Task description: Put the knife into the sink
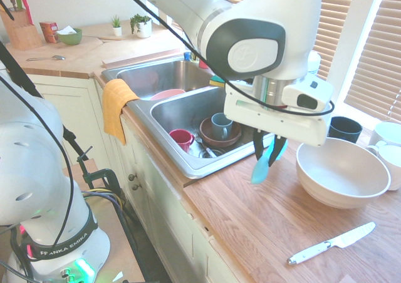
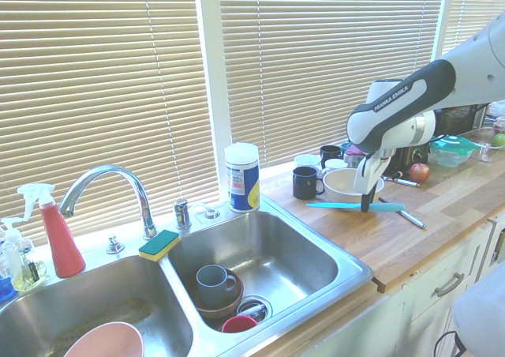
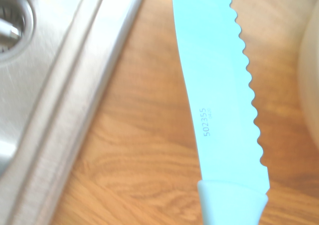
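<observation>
My gripper [image 1: 268, 150] is shut on the knife [image 1: 260, 168], an all-turquoise piece with a broad serrated blade [image 3: 219, 85]. In the second exterior view the knife [image 2: 347, 206] lies level well above the wooden counter, with the gripper [image 2: 366, 204] clamped near its handle end. It hangs between the sink's [image 1: 188, 168] right rim and the cream bowl [image 1: 341, 170]. The blade tip points toward the sink [image 2: 347, 272]. The wrist view shows the shiny sink rim [image 3: 65, 100] running beside the blade over wood.
The near basin holds a grey mug [image 1: 220, 125], a brown bowl, and a red cup [image 1: 182, 138]. A white-handled knife [image 1: 332, 242] lies on the counter, and a dark mug [image 1: 344, 128] stands behind the bowl. An orange cloth [image 1: 116, 104] drapes the sink front. The faucet [image 2: 102, 183] arches at the back.
</observation>
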`<state>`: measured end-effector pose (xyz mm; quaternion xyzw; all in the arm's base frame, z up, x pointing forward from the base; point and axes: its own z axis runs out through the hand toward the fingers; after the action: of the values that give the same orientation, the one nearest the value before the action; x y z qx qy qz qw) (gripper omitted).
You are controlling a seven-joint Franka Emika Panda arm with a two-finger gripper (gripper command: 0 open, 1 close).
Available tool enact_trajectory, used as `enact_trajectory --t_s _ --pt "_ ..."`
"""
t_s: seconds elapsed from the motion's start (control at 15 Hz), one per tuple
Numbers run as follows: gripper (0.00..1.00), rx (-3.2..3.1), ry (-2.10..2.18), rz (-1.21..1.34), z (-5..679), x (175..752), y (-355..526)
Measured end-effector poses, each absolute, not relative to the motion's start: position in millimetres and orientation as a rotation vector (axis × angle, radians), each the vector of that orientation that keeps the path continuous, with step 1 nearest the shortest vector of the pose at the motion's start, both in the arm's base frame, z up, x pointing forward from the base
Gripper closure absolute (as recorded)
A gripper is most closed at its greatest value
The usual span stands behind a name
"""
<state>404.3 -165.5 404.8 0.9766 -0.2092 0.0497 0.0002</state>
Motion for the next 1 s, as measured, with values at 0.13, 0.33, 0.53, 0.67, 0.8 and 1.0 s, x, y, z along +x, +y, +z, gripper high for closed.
enact_trajectory --t_s 0.13,0.33,0.53,0.67,0.8,1.0 --pt "1.0 3.048 -0.743 0.198 424.7 409.6 -155.4" --pt "1.0 3.003 -0.902 0.264 450.8 415.6 -116.3" --pt "1.0 2.937 -1.153 0.3 469.8 417.9 -62.9" --pt "1.0 2.899 -1.262 0.318 475.9 418.7 -16.8" --pt "1.0 2.875 -1.308 0.317 469.1 415.4 34.1" --pt "1.0 2.882 -1.331 0.369 445.3 404.6 97.7"
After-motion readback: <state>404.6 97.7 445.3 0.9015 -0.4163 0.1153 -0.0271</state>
